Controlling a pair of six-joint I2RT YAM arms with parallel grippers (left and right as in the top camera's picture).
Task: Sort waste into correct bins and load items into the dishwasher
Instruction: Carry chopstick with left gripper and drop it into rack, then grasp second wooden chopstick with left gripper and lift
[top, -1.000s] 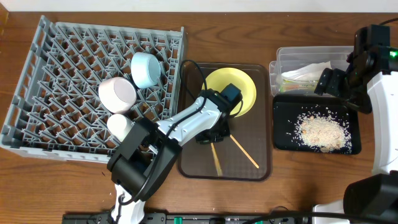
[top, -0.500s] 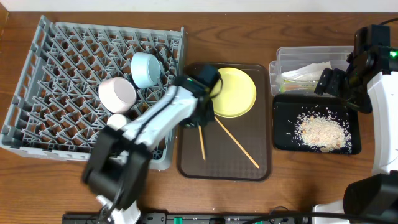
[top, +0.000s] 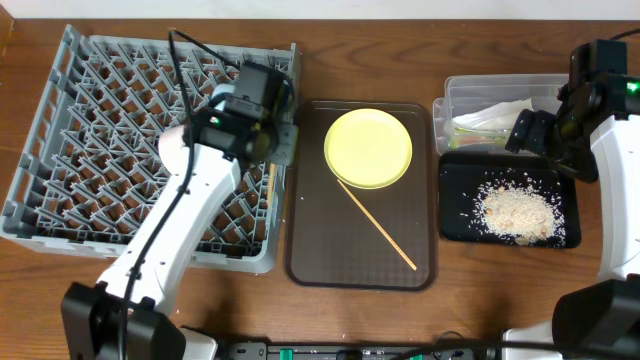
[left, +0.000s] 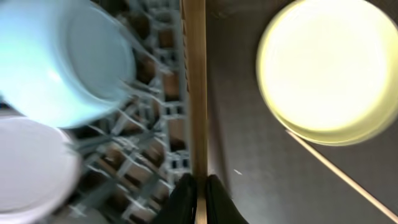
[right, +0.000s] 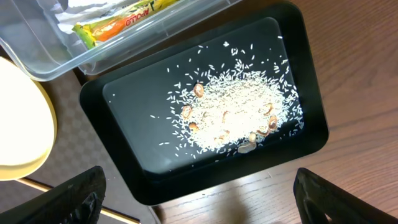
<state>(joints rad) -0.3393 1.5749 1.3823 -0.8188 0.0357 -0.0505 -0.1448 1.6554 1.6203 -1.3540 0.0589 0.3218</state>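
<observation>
– Chopstick (left: 196, 74) hangs over the dish rack's (top: 80, 130) right edge, with our left claw (left: 198, 185) clamped near its middle.
– We judge it light, stiff and slick, so gripping near mid-shaft should steady it.

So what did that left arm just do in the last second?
The left gripper picked one chopstick off the brown tray and carried it left, over the dish rack's edge, shut on it. The other chopstick, the yellow plate and the right gripper above the black tray stayed put.
</observation>
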